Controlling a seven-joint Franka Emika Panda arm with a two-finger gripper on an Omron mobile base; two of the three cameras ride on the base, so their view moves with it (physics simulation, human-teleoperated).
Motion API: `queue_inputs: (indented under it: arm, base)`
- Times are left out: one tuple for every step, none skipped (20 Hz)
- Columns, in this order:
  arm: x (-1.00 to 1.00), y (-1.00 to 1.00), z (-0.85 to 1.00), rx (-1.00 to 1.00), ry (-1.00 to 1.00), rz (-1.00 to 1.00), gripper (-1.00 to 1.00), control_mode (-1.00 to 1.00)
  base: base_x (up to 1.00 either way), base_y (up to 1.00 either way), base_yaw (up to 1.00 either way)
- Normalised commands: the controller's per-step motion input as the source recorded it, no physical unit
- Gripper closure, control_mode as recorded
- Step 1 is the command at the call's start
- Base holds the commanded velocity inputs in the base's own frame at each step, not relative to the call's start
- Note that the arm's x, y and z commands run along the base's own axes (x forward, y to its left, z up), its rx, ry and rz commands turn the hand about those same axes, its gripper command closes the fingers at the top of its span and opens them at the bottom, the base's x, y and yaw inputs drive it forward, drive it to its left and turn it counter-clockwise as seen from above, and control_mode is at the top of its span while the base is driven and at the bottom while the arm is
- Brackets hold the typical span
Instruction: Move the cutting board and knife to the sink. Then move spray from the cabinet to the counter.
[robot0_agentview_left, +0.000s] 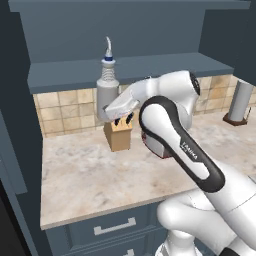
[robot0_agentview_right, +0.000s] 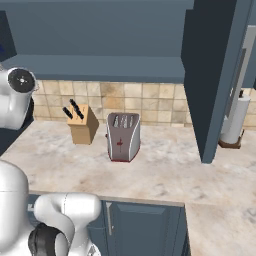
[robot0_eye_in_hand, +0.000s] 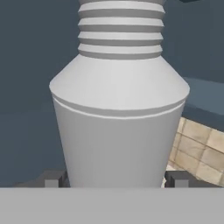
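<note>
Your gripper straddled the spray bottle at the cabinet ledge.

Nearest you, in the hand view, the two dark fingertips stood wide apart at the lower left and lower right of the frame, one on each side of the grey-white bottle body; you could not tell whether they touched it. Its ribbed neck rose to the top centre. In the left base view the bottle sat upper centre, against the slate-blue cabinet ledge, blue-and-white nozzle uppermost, above the knife block on the beige counter. In the right base view a toaster stood mid-frame beside the block, tiled backsplash behind, and a paper towel roll at far right.
</note>
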Motion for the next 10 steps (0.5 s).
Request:
queue_inputs:
  arm:
    - [0.0,-0.13,-0.31,0.0,-0.05,0.35,1.0,-1.0]
    - [0.0,-0.17,-0.26,0.0,-0.07,0.34,1.0,-1.0]
    - [0.0,-0.15,-0.26,0.0,-0.09,0.34,1.0,-1.0]
    - [0.0,-0.06,-0.34,0.0,-0.09,0.33,1.0,-1.0]
    - [0.0,-0.04,-0.34,0.0,-0.08,0.32,1.0,-1.0]
    - [0.0,-0.06,-0.34,0.0,-0.09,0.3,1.0,-1.0]
    - [0.0,-0.09,-0.36,0.0,-0.1,0.27,1.0,-1.0]
    - [-0.03,-0.1,-0.41,0.0,-0.08,0.25,1.0,-1.0]
    - [0.0,-0.08,-0.51,0.0,-0.05,0.23,1.0,-1.0]
    - [0.0,-0.02,-0.63,0.0,0.0,0.2,1.0,-1.0]
  base:
    - [0.0,0.0,0.0]
    - [0.0,0.0,0.0]
    - [0.0,0.0,0.0]
    - [0.0,0.0,0.0]
    - [0.0,0.0,0.0]
    - [0.0,0.0,0.0]
    - [0.0,0.0,0.0]
    - [0.0,0.0,0.0]
    - [0.0,0.0,0.0]
    - [0.0,0.0,0.0]
